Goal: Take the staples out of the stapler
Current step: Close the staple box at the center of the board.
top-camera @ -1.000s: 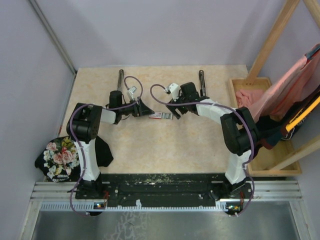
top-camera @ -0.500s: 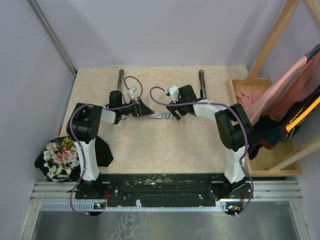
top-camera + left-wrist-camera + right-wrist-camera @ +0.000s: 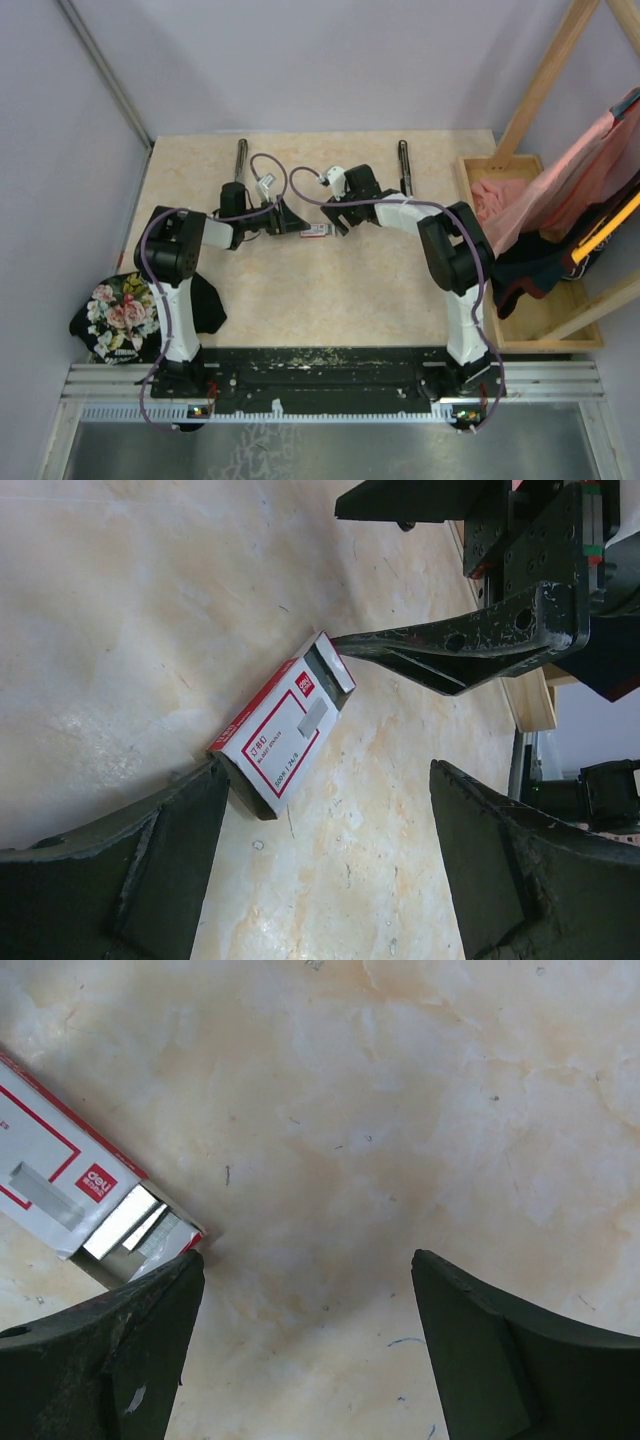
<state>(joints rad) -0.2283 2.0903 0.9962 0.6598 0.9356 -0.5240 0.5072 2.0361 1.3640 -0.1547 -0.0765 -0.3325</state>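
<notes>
A small red-and-white box lies flat on the table between my two grippers. Its open end shows shiny grey strips that look like staples. My left gripper is open, and its left finger touches the box's closed corner. My right gripper is open, and its left finger rests at the box's open end. That finger's tip also shows in the left wrist view. Two slim dark stapler-like bars lie at the back of the table.
A wooden tray with pink cloth stands at the right edge under a wooden frame. A flowered black cloth hangs off the left edge. Purple cables loop over both wrists.
My right gripper has moved left up to the box's open end, and the box's inner tray has been pushed left into its sleeve. The left arm has barely moved.
</notes>
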